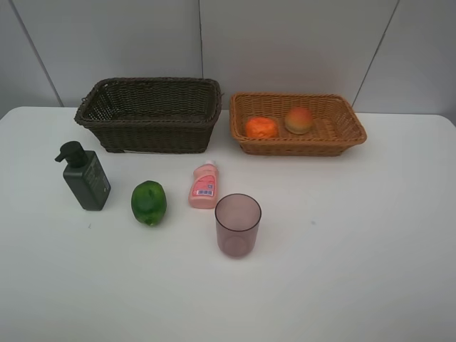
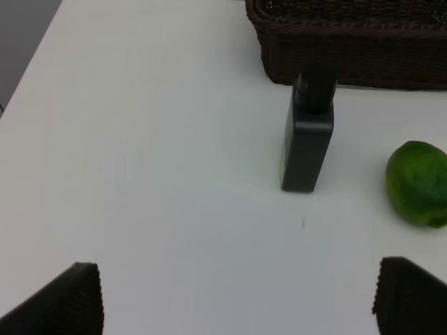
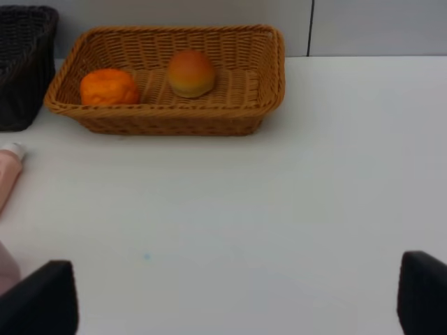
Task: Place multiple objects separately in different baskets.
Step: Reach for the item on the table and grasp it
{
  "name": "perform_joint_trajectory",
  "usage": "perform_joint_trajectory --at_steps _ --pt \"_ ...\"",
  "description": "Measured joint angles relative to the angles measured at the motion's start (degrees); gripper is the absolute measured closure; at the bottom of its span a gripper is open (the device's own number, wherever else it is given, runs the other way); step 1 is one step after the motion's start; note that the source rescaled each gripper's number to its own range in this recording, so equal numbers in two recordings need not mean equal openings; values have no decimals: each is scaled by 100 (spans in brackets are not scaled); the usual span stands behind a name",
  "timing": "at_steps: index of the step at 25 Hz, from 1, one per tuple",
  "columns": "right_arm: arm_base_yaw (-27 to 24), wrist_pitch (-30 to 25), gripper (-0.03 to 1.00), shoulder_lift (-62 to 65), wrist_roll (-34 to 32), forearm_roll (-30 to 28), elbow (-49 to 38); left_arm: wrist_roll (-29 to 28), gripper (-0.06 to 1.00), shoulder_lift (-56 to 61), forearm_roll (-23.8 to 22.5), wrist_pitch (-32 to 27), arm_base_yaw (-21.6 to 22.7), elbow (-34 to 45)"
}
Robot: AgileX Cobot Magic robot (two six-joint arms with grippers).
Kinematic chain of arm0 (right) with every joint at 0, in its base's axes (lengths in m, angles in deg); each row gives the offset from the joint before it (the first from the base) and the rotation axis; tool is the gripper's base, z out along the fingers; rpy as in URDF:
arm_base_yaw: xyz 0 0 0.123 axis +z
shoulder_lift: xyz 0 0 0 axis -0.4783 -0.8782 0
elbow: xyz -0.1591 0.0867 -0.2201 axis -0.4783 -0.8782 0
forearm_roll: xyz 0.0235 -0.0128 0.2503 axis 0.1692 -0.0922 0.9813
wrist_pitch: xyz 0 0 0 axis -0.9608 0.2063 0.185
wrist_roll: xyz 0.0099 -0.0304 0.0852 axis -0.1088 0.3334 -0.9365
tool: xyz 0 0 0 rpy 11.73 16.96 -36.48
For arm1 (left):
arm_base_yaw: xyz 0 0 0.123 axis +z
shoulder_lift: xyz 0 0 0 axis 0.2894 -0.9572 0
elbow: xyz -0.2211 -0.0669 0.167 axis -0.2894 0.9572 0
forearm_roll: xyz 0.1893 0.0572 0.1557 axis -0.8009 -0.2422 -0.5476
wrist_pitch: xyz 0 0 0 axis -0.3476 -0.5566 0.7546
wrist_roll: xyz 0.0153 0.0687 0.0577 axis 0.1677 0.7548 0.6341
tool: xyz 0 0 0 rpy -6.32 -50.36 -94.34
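The dark brown basket (image 1: 149, 83) stands empty at the back left, and the light tan basket (image 1: 299, 147) to its right holds the orange tangerine (image 1: 261, 127) and the red-yellow peach (image 1: 298, 120). In front, from left to right, are the dark green pump bottle (image 1: 85, 178), the green fruit (image 1: 148, 203), the pink bottle (image 1: 204, 187) lying down and the purplish cup (image 1: 238, 224). My left gripper (image 2: 241, 300) is open and empty, short of the pump bottle (image 2: 307, 139) and the green fruit (image 2: 418, 183). My right gripper (image 3: 234, 300) is open and empty, well short of the tan basket (image 3: 167, 120).
The white table (image 1: 356, 271) ends at a grey panelled wall behind the baskets. Neither arm shows in the exterior high view. In the right wrist view the pink bottle (image 3: 7, 174) and the dark basket (image 3: 24, 63) sit at the picture's edge.
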Motion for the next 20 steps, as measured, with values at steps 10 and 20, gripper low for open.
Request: perform_joint_trajectory --at_steps 10,20 --pt "0 0 0 4 -17 -40 0 0 -6 0 0 0 0 0" --pt "0 0 0 4 -17 -40 0 0 -6 0 0 0 0 0"
